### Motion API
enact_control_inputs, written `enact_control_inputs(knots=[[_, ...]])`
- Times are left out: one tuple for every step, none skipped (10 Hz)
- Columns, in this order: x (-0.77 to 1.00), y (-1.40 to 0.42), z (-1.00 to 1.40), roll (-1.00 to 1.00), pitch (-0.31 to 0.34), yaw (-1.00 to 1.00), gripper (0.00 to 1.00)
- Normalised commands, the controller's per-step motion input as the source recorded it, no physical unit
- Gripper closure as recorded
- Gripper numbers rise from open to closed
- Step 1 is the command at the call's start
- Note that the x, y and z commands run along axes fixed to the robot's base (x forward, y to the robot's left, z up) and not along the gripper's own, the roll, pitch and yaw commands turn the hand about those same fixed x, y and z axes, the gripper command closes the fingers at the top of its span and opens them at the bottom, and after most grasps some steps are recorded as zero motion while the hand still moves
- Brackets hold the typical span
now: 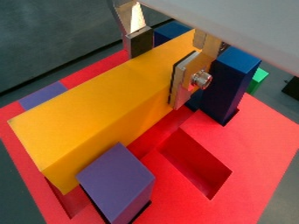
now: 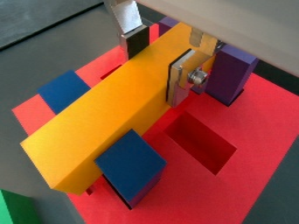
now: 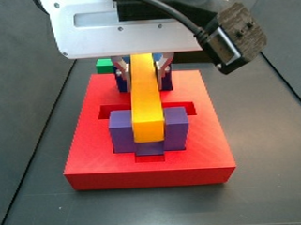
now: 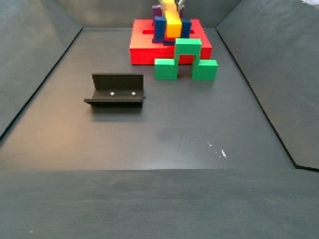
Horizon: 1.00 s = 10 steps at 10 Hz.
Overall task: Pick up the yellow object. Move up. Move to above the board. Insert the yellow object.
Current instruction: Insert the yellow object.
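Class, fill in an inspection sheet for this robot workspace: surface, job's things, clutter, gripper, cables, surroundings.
Surface: dark floor, a few pale specks.
Job's things: yellow bar lies between the posts on the red board.
Clutter: green blocks beside the board; fixture standing apart.
Gripper: over the board, gripper with fingers closed on the bar.
Cables: black cable on the arm's head.
Surroundings: dark walls around the floor.

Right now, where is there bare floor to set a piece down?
The wide dark floor in front of the fixture and green blocks is free. It is crowded at the board, where the claw holds the yellow object.
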Motion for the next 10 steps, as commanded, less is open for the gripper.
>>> enact_control_inputs(knots=[[0.03,-0.07,-0.22,0.31,0.0,0.05,1.0],[0.0,-0.07,-0.22,0.36,0.0,0.09,1.0],[0.02,-0.09,-0.26,0.36,0.0,0.09,1.0],[0.07,-0.07,-0.24,0.29,0.0,0.09,1.0],[0.08,-0.05,-0.21,0.15,0.0,0.09,1.0],[0.08,-0.09,-0.2,0.13,0.0,0.12,1.0],[0.08,-0.09,-0.17,0.09,0.0,0.11,1.0],[0.09,-0.08,-0.17,0.09,0.0,0.09,1.0],[0.08,-0.06,-0.16,0.09,0.0,0.08,1.0],[0.07,-0.07,-0.13,0.06,0.0,0.06,1.0]])
